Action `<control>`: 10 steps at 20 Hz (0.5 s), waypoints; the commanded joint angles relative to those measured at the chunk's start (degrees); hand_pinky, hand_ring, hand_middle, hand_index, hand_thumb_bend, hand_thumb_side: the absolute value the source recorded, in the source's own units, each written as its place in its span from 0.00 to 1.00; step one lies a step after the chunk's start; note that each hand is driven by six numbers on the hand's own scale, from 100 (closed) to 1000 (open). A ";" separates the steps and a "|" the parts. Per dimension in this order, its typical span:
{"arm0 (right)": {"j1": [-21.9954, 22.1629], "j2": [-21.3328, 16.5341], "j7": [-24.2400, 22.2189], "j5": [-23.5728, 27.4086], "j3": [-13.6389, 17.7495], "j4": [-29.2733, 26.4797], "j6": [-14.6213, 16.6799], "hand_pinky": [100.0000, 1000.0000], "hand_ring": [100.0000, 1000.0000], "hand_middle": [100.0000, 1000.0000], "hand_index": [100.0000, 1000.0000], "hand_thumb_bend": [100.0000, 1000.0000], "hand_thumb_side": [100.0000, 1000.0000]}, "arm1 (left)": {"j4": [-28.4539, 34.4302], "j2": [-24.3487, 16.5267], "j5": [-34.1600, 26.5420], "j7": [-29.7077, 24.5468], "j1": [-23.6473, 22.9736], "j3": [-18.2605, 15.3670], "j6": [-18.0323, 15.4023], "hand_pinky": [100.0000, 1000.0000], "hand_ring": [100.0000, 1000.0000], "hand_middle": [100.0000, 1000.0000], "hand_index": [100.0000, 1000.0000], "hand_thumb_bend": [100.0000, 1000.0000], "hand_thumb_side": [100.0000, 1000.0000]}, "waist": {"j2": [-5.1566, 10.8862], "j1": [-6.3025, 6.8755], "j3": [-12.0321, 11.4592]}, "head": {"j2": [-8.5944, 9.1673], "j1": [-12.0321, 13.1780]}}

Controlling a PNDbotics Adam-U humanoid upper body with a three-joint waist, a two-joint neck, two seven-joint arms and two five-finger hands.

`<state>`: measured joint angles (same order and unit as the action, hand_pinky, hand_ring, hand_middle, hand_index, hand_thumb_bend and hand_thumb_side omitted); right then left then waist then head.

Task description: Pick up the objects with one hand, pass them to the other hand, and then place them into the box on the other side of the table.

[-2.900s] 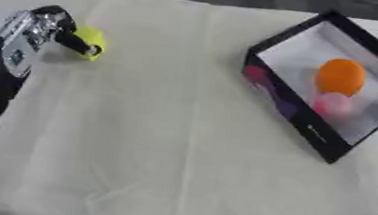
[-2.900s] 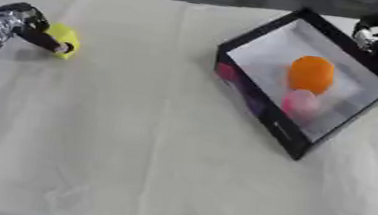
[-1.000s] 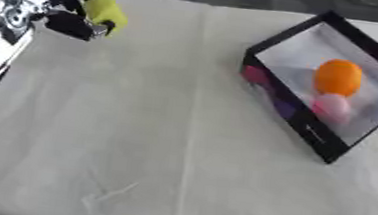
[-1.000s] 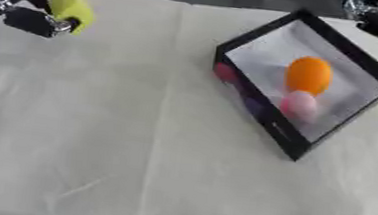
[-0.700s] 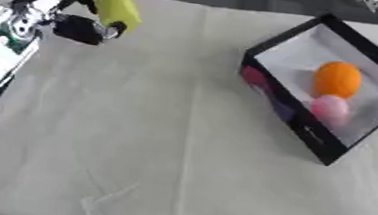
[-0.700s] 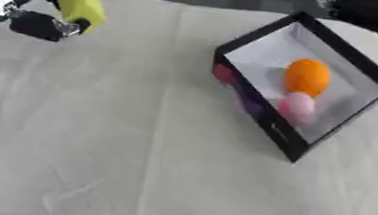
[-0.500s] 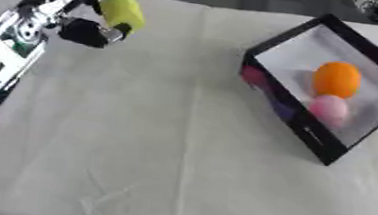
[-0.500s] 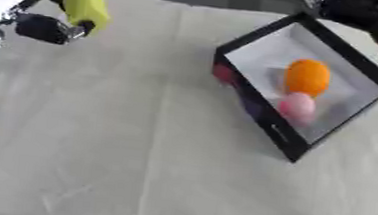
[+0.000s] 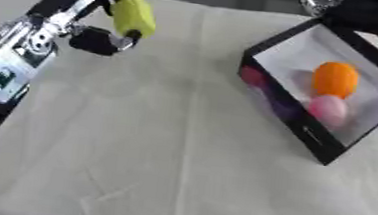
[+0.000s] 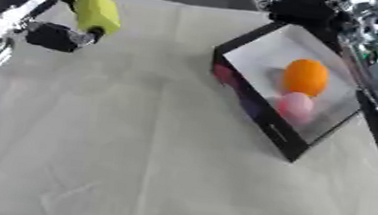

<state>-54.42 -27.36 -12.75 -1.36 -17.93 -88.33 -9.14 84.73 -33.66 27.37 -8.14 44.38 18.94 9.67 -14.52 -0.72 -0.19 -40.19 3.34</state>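
- The left hand (image 9: pixel 95 24) is up over the far left of the bench (image 9: pixel 177 168), its fingers curled around a yellow-green block (image 9: pixel 134 13) that it holds clear of the cloth.
- The right hand (image 10: pixel 283 1) shows at the far top edge behind the box (image 10: pixel 254 109). It is dark and partly cut off, so I cannot tell whether its fingers are spread or closed. The silver forearm runs down the right edge of the right eye view.
- The box sits on the right side, lying flat, its white inside showing through the open top. An orange ball (image 10: pixel 306 76) and a pink ball (image 10: pixel 296 104) already lie in it, touching or nearly so. Something reddish-purple sits against the outer left wall, too blurred to name.
- I take the step in hand to be the handover: the block is lifted but not yet passed.
- To do it well, I would bring both hands toward the open middle of the bench, well apart from the box rim.
- The left hand should turn so that a free face of the block points at the right hand, as its own fingers leave much of it bare now.
- The left hand should let go only once the right hand has closed on the block.
- A drop would likely send the block tumbling across the cloth.
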 commanded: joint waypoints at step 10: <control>-2.98 3.47 -4.97 -4.44 -3.25 -0.10 1.03 0.88 0.80 0.85 0.84 0.00 0.32 | 2.36 0.96 2.41 0.45 -0.17 0.92 -3.05 0.75 0.55 0.60 0.58 0.18 0.18 | 3.67 -1.05 -0.28 | -0.13 -1.21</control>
<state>-56.03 -23.67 -17.18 -5.26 -21.28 -88.04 -8.29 85.87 -32.09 29.21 -7.76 43.45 20.03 7.19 -14.52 -1.12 -0.43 -40.23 2.38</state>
